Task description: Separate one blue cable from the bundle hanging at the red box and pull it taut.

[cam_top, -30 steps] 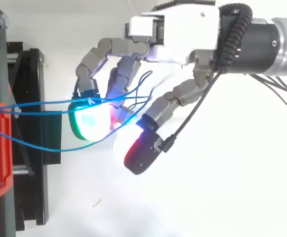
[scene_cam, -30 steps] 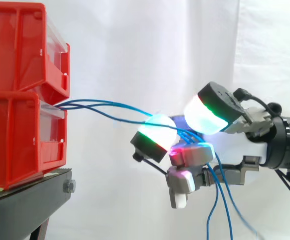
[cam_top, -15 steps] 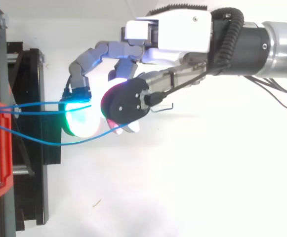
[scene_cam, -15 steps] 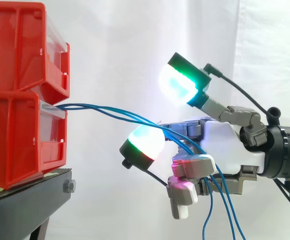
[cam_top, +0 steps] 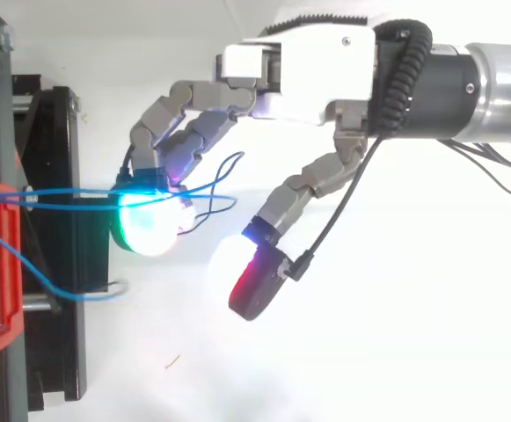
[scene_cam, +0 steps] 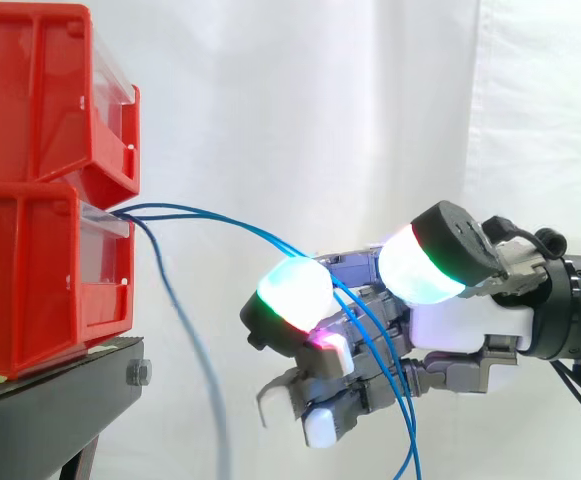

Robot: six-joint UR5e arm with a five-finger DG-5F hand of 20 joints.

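Red box (scene_cam: 40,280), lower of two stacked bins on the black stand (scene_cam: 60,400), white curtain (scene_cam: 270,100) behind. The blue bundle comes out at the front of this box, just under the upper bin (scene_cam: 30,100).

We note two blue cables (scene_cam: 245,227) running from there across to the hand (scene_cam: 460,320), sloping gently down. They pass beside the cyan-green pad of the foremost of the fingers (scene_cam: 295,292), cross the lower fingers and trail below the palm. From above they meet that glowing pad and loop slackly under the knuckles.

Fingers partly open, not closed around these two cables.

A third, loose blue cable (scene_cam: 185,330) hangs straight down from the box, well apart from the fingers.
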